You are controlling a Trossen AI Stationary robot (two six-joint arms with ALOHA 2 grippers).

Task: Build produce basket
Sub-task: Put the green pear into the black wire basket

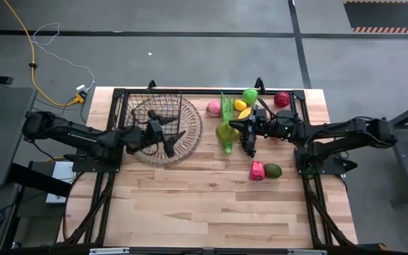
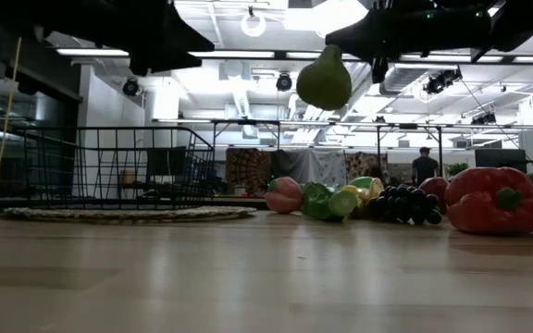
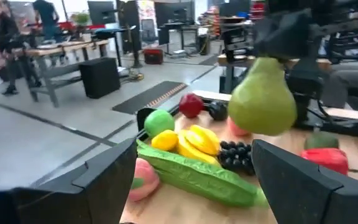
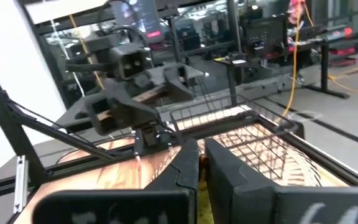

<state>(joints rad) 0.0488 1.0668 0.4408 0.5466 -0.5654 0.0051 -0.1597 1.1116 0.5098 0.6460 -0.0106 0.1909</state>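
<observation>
My right gripper (image 1: 236, 129) is shut on a green pear (image 1: 225, 132), high above the table in the low view (image 2: 324, 79) and the left wrist view (image 3: 263, 96). The black wire basket (image 1: 154, 106) stands on a round wicker tray (image 1: 190, 142) at the far left. My left gripper (image 1: 176, 136) hovers open and empty over the tray, its fingers (image 3: 104, 180) wide apart and pointing at the produce. The produce pile lies on the table: a peach (image 1: 213, 108), a long green stalk (image 3: 197, 177), bananas (image 3: 197, 140), a green apple (image 1: 250, 95), grapes (image 3: 235, 155) and a red apple (image 1: 282, 99). My right gripper holds the pear by its narrow top end (image 2: 331, 52), pinched between the two fingers. The fingers come from the table's right side. The pear hangs below them, wide end down, lifted clear of the table. A sliver of it shows between the fingers in the right wrist view (image 4: 201, 202).
A red pepper (image 1: 257, 170) and an avocado (image 1: 273, 170) lie apart from the pile, nearer the front right. A black frame rail (image 1: 211, 91) runs along the table's far edge. Bare wood fills the near half of the table (image 1: 204, 212).
</observation>
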